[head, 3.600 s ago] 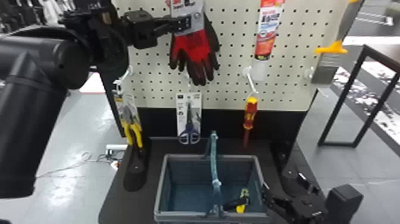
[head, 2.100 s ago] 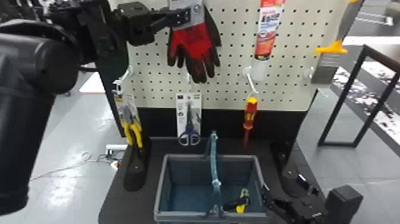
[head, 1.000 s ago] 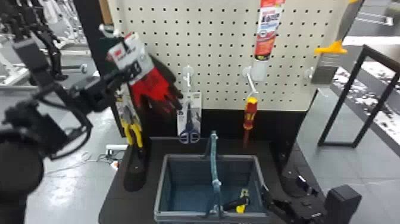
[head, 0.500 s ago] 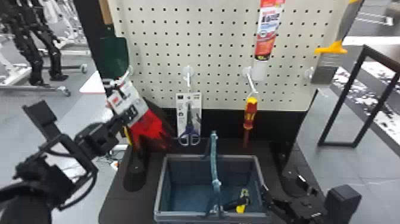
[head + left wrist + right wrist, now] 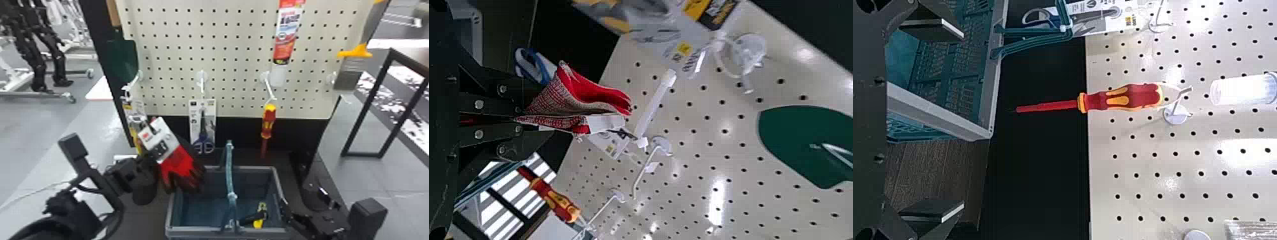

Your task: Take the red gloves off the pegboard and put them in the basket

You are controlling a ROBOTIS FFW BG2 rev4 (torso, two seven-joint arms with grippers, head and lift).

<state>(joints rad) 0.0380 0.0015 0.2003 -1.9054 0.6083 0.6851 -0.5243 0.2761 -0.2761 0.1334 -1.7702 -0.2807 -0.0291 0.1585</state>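
My left gripper (image 5: pixel 156 156) is shut on the red gloves (image 5: pixel 180 164) by their white card. They hang tilted off the pegboard, dark fingertips over the back left corner of the basket (image 5: pixel 204 229). In the left wrist view, my left gripper (image 5: pixel 526 119) pinches the red and grey cuffs of the gloves (image 5: pixel 579 97). My right gripper (image 5: pixel 304 204) is parked at the basket's right side; in the right wrist view, this gripper (image 5: pixel 960 122) has its fingers wide apart with nothing held, and the basket's grey rim (image 5: pixel 995 65) is close by.
The basket's handle (image 5: pixel 230 178) stands upright across its middle, and a yellow and black tool (image 5: pixel 260 217) lies inside at the right. Scissors (image 5: pixel 202 131), a screwdriver (image 5: pixel 268 123) and pliers (image 5: pixel 135 127) hang behind the basket. A green tool (image 5: pixel 123 59) hangs at upper left.
The left gripper has carried the gloves away from the pegboard, first left and down, then back right towards the basket. The right arm and the basket have stayed put.
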